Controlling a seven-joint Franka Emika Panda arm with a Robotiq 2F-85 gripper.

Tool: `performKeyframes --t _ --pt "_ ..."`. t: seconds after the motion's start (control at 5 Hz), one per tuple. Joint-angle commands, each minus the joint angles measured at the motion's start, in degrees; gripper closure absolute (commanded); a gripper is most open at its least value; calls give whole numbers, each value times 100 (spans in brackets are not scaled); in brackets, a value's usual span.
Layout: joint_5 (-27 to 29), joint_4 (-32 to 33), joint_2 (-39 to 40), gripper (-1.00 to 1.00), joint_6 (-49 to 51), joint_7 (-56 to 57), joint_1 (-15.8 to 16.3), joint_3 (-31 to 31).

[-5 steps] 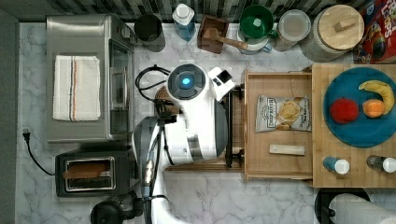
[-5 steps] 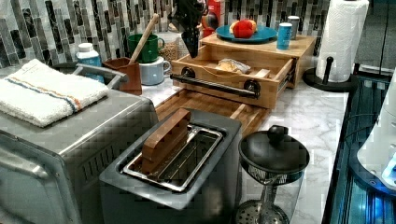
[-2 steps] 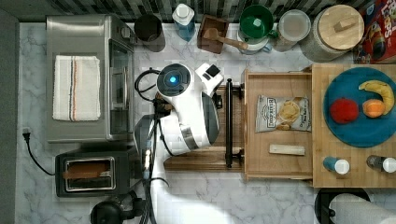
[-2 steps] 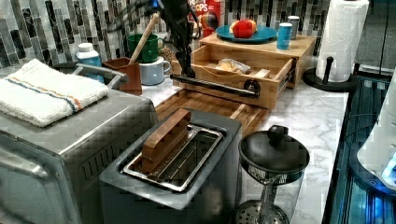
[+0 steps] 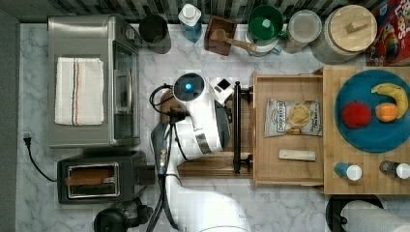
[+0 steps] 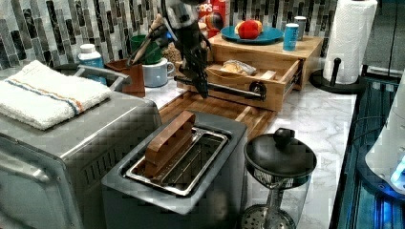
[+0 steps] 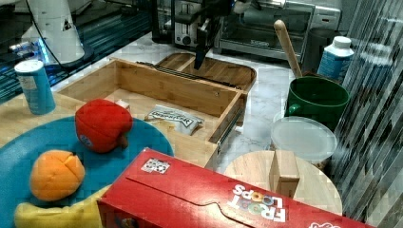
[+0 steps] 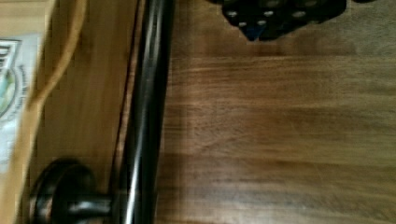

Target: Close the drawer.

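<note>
Since the earlier frames we have lowered our arm over the darker brown tray (image 5: 212, 166) lying before the drawer; the drawer itself has not shifted.

Item: drawer. Pulled well out from under the butcher-block top (image 5: 367, 183) that bears the blue plate (image 5: 372, 140), holding a chip bag (image 5: 293, 117) and a small pale stick (image 5: 297, 154). Its front carries a long black bar handle (image 5: 237, 126).

Item: hand (image 6: 201, 88). It hangs fingers down just on the tray side of the handle, close to it, toward the end nearer the backsplash; we cannot tell whether it touches. The fingers stand nearly shut.

Relation governing the coming move: the handle's long axis runs up and down in the top view, square to the drawer's travel. The drawer lies to the top view's right of the hand, and its cabinet further right again. We judge the closing push must go straight toward the top view's right, against the bar or drawer front. Contact off-centre could skew the drawer on its slides.
</note>
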State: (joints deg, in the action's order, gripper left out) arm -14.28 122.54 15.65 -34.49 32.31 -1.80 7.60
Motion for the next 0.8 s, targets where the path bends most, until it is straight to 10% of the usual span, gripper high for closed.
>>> performKeyframes --t 0.2,0.8 --pt "-375 780 -714 100 -968 413 -257 -83" --pt "-252 715 -734 100 -1331 1243 -663 -437"
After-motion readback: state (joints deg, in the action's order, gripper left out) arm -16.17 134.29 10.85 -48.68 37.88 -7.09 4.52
